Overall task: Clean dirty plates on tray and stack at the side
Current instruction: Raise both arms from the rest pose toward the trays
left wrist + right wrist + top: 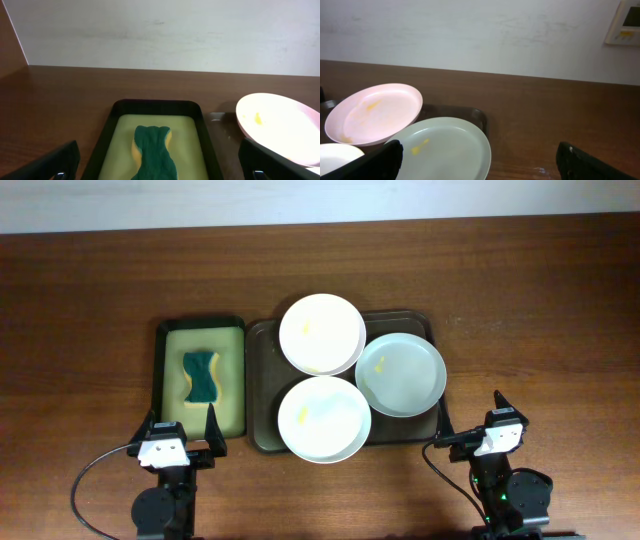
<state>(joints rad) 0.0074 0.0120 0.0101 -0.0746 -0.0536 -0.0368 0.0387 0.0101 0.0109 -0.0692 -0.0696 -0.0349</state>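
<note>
Both the left pincer [182, 430] and right pincer [470, 420] gape wide, empty; lifting one overlapping round white plate [321, 333] may drag its neighbour off the dark-brown rectangular tray [262, 385].

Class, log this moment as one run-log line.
left hand: open | right hand: open | far plate, near plate, greyish plate: smeared, on brown tray | sponge: in black tray

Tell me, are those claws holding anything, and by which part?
Nothing is held. The left gripper and right gripper are both open and empty, apart from the plates and sponge.
</note>
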